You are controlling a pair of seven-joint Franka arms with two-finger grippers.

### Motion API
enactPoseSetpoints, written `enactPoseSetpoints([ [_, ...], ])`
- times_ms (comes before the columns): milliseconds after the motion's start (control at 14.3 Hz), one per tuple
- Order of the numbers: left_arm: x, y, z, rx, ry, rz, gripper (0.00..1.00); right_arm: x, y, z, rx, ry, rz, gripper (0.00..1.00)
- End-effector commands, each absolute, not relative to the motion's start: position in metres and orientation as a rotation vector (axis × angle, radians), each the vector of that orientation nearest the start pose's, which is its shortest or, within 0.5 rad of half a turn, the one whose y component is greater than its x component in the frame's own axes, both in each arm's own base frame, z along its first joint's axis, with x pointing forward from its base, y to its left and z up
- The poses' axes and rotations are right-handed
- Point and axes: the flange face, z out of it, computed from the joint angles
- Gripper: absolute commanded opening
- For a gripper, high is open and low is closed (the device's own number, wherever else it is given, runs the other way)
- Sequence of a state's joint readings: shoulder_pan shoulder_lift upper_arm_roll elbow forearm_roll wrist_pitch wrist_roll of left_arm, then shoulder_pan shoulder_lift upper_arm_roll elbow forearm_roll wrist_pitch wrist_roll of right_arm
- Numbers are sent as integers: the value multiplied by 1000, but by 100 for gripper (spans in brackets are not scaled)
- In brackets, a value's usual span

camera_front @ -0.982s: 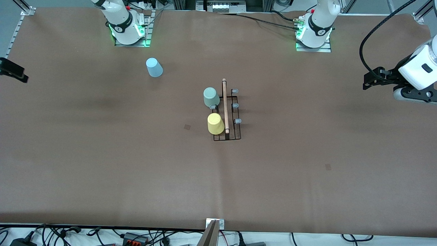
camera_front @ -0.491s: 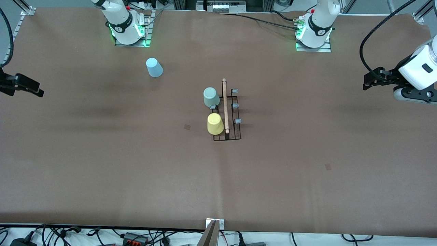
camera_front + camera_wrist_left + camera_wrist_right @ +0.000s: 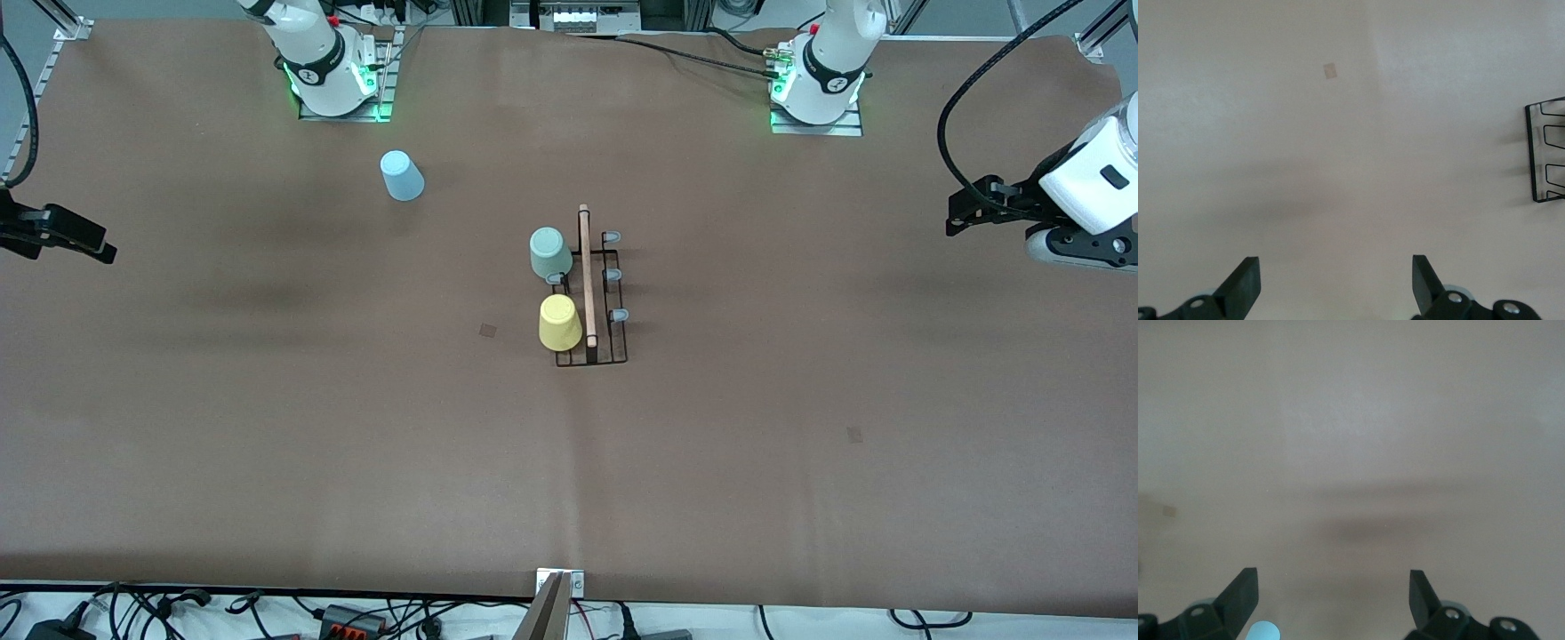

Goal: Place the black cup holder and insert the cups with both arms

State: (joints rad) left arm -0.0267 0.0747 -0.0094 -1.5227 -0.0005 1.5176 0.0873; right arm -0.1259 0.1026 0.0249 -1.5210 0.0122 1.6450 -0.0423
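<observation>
Risk: blue cup (image 3: 403, 176) loose on worktop (image 3: 267, 400) near right arm's base, easily tipped | rack (image 3: 594, 293) mid-worktop, green cup (image 3: 550, 252) and yellow cup (image 3: 560, 322) on pegs, may shift if bumped | left hand (image 3: 1335, 283) spread, empty | right hand (image 3: 1333, 600) spread, empty

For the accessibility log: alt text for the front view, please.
A black cup holder at mid-table carries an upturned mint-green cup and yellow cup; a light-blue cup stands apart near the right arm's base. Both the left gripper and right gripper hover open and empty over the table ends.
</observation>
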Motion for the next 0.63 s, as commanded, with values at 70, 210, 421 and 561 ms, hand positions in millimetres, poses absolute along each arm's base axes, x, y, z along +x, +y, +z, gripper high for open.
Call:
enactPoseSetpoints([
  [70, 567, -21, 604, -3147, 198, 48, 100, 583, -57, 612, -3139, 89, -36, 100],
  [210, 561, -21, 601, -3147, 200, 41, 100, 581, -58, 612, -3137, 94, -17, 100],
  [421, 560, -21, 599, -3146, 200, 29, 100, 581, -55, 612, -3134, 108, -13, 100],
  [561, 560, -20, 600, -3147, 197, 26, 100, 581, -50, 611, -3125, 199, -8, 100],
])
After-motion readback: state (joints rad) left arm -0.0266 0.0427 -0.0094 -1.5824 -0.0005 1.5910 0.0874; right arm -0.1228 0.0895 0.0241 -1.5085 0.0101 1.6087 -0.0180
